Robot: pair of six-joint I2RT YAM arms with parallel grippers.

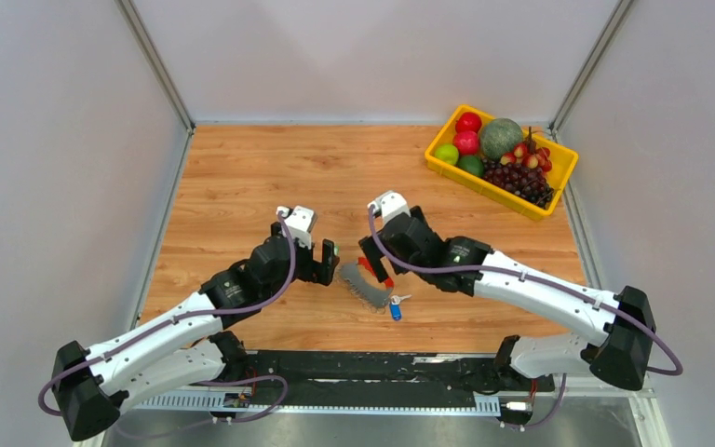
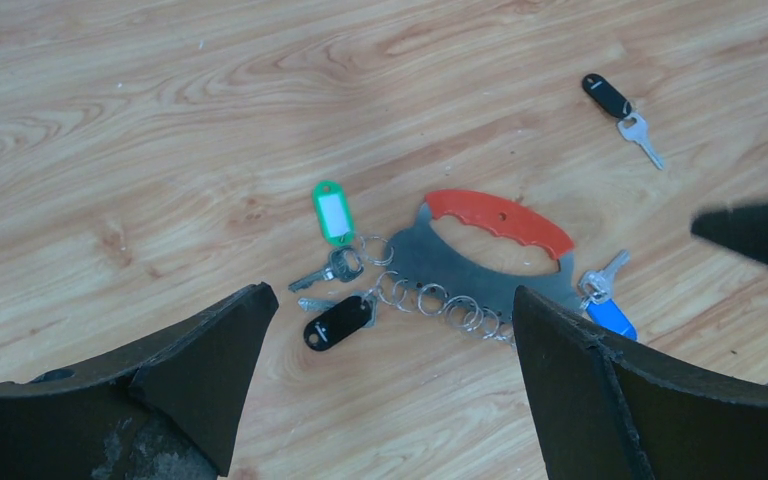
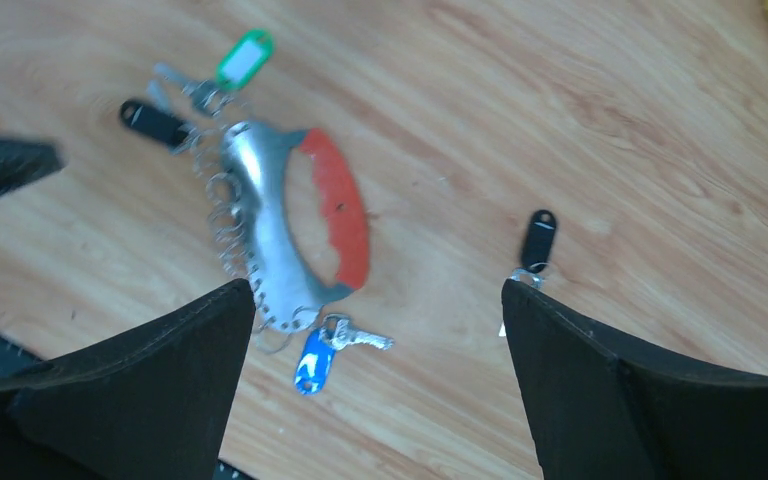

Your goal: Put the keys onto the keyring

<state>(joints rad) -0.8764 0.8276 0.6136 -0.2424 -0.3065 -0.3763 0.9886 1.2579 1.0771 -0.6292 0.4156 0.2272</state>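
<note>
The keyring [image 2: 460, 270], a grey metal strip with a red curved grip and a row of small rings, lies flat on the wood. It also shows in the right wrist view [image 3: 265, 225] and in the top view [image 1: 363, 287]. A green-tagged key [image 2: 332, 212] and a black-tagged key [image 2: 338, 322] lie at one end of it. A blue-tagged key [image 2: 608, 312] lies at the other end, and also shows in the right wrist view [image 3: 315, 362]. A second black-tagged key [image 2: 612, 100] lies loose, apart from the keyring [image 3: 538, 240]. My left gripper [image 2: 390, 300] and right gripper [image 3: 375, 290] hover open and empty above the keyring.
A yellow tray [image 1: 442, 130] of fruit stands at the far right corner. White walls enclose the wooden table on three sides. A black rail [image 1: 363, 368] runs along the near edge between the arm bases.
</note>
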